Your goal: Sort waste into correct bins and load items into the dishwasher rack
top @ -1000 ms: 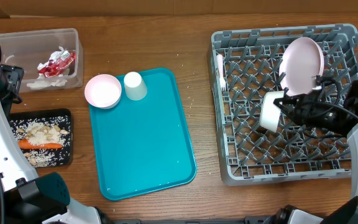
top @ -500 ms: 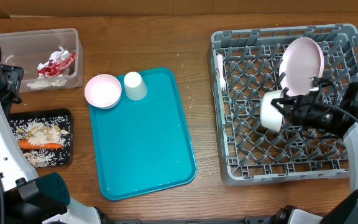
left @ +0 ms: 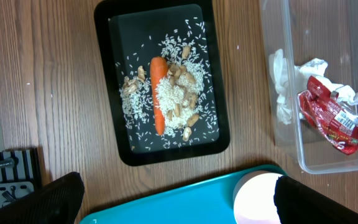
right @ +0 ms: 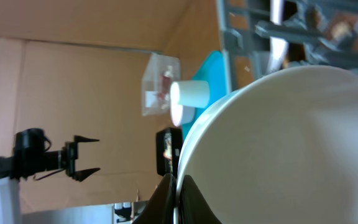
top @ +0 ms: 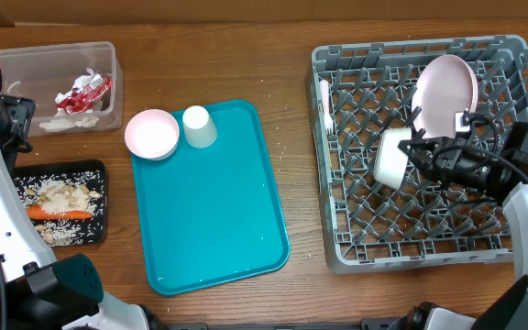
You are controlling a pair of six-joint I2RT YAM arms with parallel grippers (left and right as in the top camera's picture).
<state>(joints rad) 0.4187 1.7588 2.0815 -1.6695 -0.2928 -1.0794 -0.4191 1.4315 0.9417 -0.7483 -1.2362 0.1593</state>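
Observation:
My right gripper (top: 417, 156) is shut on the rim of a small white bowl (top: 392, 158) and holds it tilted on its side over the middle of the grey-blue dishwasher rack (top: 337, 257). In the right wrist view the bowl (right: 291, 143) fills the lower right of the frame, its rim pinched between the fingers (right: 178, 190). A pale pink plate (top: 447, 94) stands upright in the rack, and a cream fork (top: 324, 96) lies at the rack's left side. My left gripper (left: 179, 205) is open and empty near the black tray. A pinkish bowl (top: 151, 134) and a white cup (top: 198, 126) sit on the teal tray.
The teal tray (top: 214, 220) lies mid-table. The clear tub (top: 26, 64) at the back left holds white napkins (left: 283, 87) and a red wrapper (top: 85, 90). The black tray (top: 99, 170) holds a carrot (top: 60, 214) and rice scraps (top: 58, 194).
My right gripper has held the white bowl nearly in place over the rack and turned it more on its side. The left arm has not moved.

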